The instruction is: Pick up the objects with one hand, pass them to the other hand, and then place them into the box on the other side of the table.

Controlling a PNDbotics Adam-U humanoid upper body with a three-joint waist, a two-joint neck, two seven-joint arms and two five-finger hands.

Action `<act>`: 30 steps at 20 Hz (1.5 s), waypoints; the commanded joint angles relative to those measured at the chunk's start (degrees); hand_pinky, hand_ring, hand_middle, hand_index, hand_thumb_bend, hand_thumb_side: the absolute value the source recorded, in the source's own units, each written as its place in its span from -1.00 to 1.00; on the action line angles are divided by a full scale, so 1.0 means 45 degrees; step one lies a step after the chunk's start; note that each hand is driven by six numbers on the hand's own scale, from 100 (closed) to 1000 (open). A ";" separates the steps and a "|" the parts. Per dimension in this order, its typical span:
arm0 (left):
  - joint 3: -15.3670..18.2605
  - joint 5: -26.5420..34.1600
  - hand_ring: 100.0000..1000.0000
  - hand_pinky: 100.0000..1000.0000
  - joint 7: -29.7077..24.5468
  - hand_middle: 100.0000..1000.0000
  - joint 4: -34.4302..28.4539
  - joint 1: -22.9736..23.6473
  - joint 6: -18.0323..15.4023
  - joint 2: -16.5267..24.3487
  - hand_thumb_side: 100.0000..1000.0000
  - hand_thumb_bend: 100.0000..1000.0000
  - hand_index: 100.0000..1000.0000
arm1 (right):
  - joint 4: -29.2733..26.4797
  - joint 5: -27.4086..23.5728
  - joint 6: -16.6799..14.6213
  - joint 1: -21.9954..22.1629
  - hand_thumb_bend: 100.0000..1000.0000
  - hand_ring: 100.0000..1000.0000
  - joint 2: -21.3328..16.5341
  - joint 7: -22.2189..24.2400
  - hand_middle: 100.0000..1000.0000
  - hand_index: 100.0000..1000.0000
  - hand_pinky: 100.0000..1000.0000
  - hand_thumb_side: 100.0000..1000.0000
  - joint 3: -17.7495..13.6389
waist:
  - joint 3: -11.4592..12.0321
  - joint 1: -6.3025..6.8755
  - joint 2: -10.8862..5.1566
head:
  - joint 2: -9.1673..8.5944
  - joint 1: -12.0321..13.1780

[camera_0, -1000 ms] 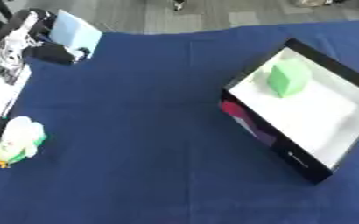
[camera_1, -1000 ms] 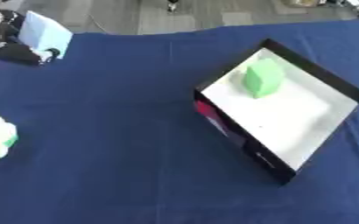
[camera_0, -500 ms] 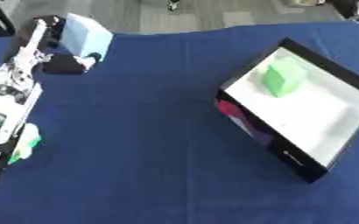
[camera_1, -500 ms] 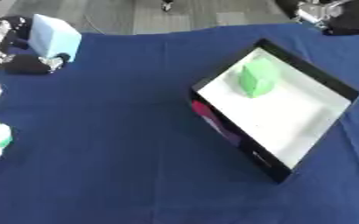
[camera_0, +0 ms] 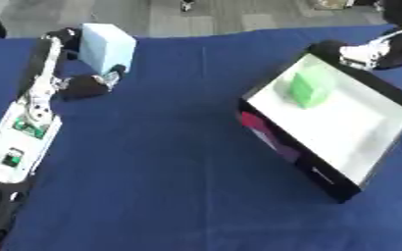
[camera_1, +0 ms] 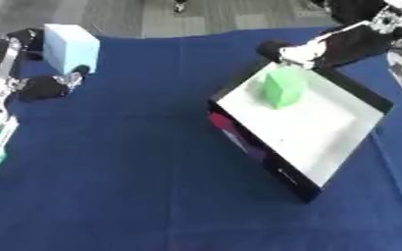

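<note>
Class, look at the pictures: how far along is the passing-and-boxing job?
Done: a green block already lies in the box. In hand: the left hand grips a light blue block, with the right hand above the box's far corner. Left: passing it across and boxing it.

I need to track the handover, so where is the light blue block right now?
The light blue block is at the far left of the blue table, held up in the left hand, well away from the box on the right.
</note>
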 commanded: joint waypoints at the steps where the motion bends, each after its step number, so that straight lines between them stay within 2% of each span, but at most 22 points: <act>1: -0.0050 -0.0030 0.42 0.49 -0.0016 0.05 -0.0034 -0.0104 -0.0429 -0.0086 -0.78 -1.00 -0.15 | -0.0185 0.0352 -0.0133 -0.0291 -0.23 1.00 -0.0171 0.0371 0.85 0.92 0.97 -0.99 0.0095 | 0.0026 -0.0202 -0.0529 | 0.0039 -0.0088; 7: -0.0239 -0.0061 0.42 0.49 -0.0162 0.05 0.0022 -0.0050 -0.1016 -0.0479 -0.76 -1.00 -0.15 | -0.0185 0.0696 -0.0315 -0.0642 -0.14 1.00 -0.0057 0.1035 0.86 0.93 0.96 -1.00 0.0468 | 0.0093 -0.0253 -0.0538 | 0.0135 -0.0340; 19: -0.0724 -0.0651 0.40 0.49 -0.0470 0.02 0.0009 0.0069 -0.1872 -0.1254 -0.76 -1.00 -0.16 | -0.0012 0.1496 -0.0210 -0.1083 -0.16 0.99 0.0365 0.1899 0.84 0.90 0.95 -1.00 0.1163 | 0.0239 -0.0329 -0.0541 | 0.0202 -0.0761; 30: -0.1205 -0.1231 0.41 0.49 -0.0814 0.02 0.0115 0.0039 -0.2463 -0.1787 -0.79 -1.00 -0.16 | 0.0406 0.2093 -0.0462 -0.1407 -0.17 0.97 0.0661 0.2563 0.82 0.89 0.95 -0.98 0.1750 | 0.0442 -0.0409 -0.0498 | 0.0191 -0.0960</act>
